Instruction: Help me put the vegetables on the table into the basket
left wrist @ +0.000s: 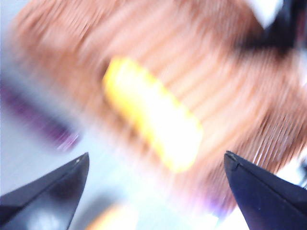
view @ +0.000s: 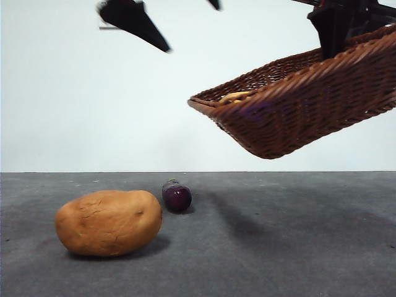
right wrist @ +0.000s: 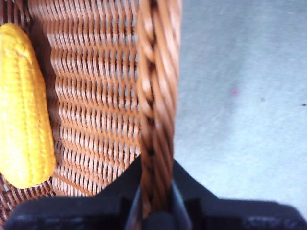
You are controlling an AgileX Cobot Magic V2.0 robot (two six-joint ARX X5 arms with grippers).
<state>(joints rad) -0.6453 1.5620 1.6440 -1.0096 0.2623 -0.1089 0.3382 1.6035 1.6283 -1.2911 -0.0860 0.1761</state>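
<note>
Between the right gripper's two black fingers, clamped tight, runs the braided rim of the woven wicker basket, which hangs tilted in the air. On its ribbed weave lies the bumpy yellow corn, beside those fingers. Left gripper hovers over the corn, its pointed fingers spread wide and empty. Well below, on the speckled grey surface, rest a lumpy tan potato and a glossy purple eggplant close beside it.
</note>
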